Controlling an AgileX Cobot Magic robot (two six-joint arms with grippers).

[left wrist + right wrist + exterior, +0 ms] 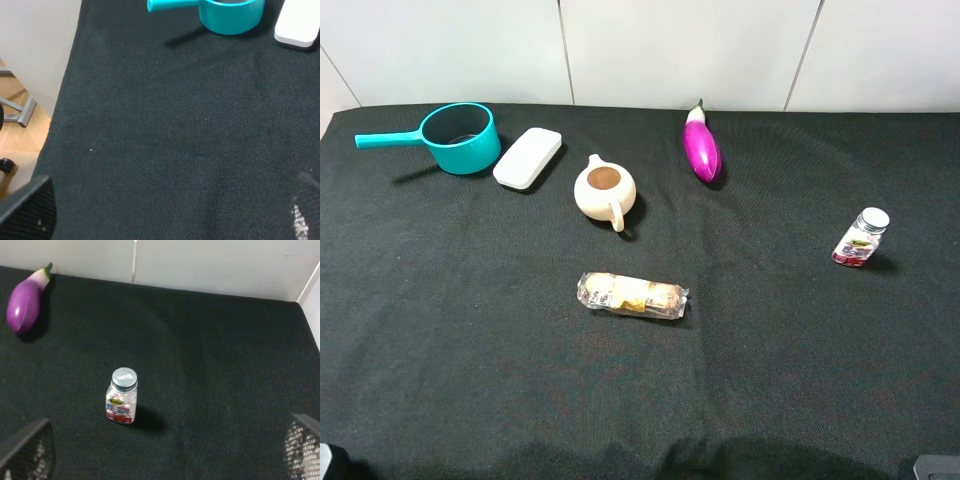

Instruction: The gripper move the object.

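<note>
While both arms sit at the near table edge, the flat white oblong plastic case [527, 158] lies far-left on the black cloth [770, 380], just beside the teal plastic saucepan [460, 137] and near the cream round teapot [605, 189]; nothing touches it.

Left gripper [170, 215]: fingers [30, 210] spread wide apart, holding nothing. Right gripper [165, 455]: likewise spread, empty.

Risks (judged): smooth, low case gives little to pinch, so fingers may slip off or skid it along the cloth; a sloppy approach could knock the saucepan, since the two sit so close.

Hidden/unclear: left wrist view cuts off most of the case [299, 25]; only finger edges show in both wrist views; arms barely visible in the high view. Case underside and any hinge can't be made out.
</note>
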